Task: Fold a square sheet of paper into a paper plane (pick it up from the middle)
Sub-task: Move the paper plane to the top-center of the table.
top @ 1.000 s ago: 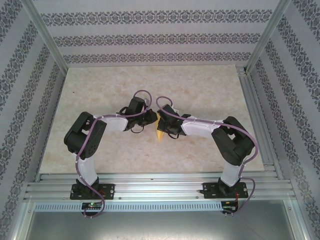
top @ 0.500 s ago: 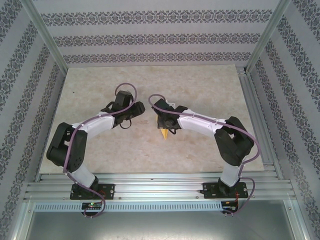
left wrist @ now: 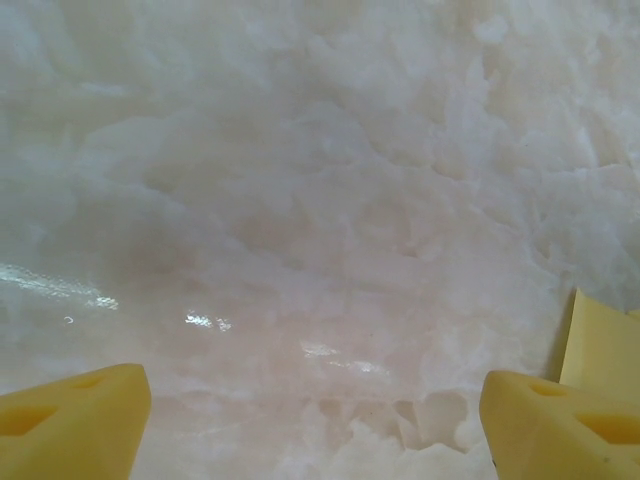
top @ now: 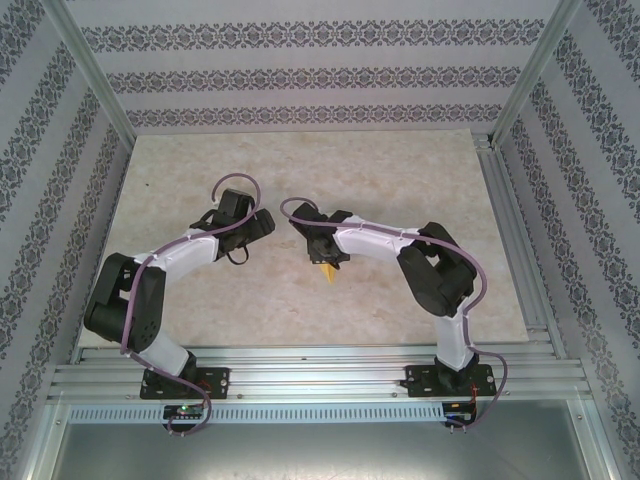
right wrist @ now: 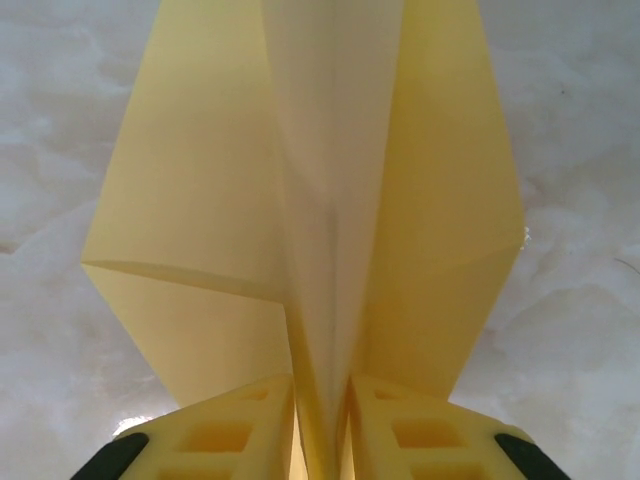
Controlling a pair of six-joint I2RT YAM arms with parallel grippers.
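The yellow-orange paper plane (right wrist: pixel 330 200) has its centre crease loosely between my right gripper's (right wrist: pixel 320 435) slightly open yellow fingers (right wrist: pixel 225 430), and its wings spread to both sides above the table. From above, its pointed tip (top: pixel 327 270) sticks out toward the near side below the right gripper (top: pixel 320 248). My left gripper (top: pixel 262 222) stands a little to the left of it, apart from the paper. Its yellow fingers (left wrist: pixel 75 415) are wide apart over bare table in the left wrist view, where a corner of the paper plane (left wrist: pixel 605 345) shows at the right edge.
The pale marble-pattern tabletop (top: pixel 400 180) lies inside patterned walls. An aluminium rail (top: pixel 520 250) runs along its right side, and a metal frame (top: pixel 320 370) crosses the near edge by the arm bases.
The left gripper has drawn back to the left, away from the plane. The right gripper has kept the plane in about the same place, and its elbow has folded in.
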